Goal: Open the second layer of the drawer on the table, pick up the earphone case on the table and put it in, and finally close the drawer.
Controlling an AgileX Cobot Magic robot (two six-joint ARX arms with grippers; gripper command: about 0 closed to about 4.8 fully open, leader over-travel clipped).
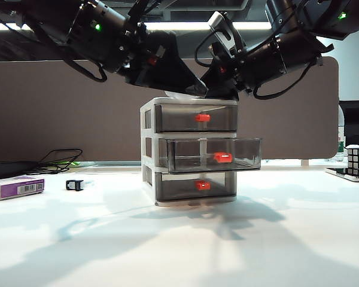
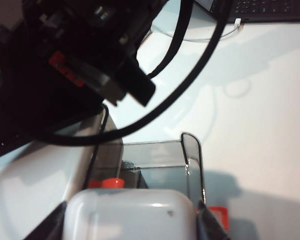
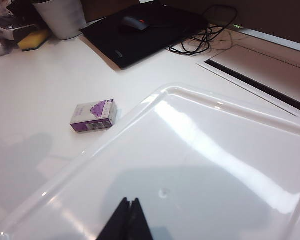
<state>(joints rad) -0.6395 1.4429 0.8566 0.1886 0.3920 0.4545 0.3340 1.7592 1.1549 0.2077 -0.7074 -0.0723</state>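
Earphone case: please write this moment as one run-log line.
second layer: open | left gripper: holding earphone case above it | right gripper: shut, on cabinet top

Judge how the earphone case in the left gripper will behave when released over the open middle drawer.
The earphone case, between the left gripper fingers, looks glossy and rounded, so probably slippery. Rigid shell, likely light. It may slide inside the second layer of the drawer. The right gripper, shut, rests on the cabinet top.

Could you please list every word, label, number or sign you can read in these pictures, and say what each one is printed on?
No text is legible in any view.
White-and-purple box: a barcode and small print, too small to read; also blurred in the right wrist view.
Earphone case, held in the left pincer: only a tiny dark mark, no lettering.
Keyboard at the frame's edge: key legends blurred.
Drawer handles: plain red-orange.
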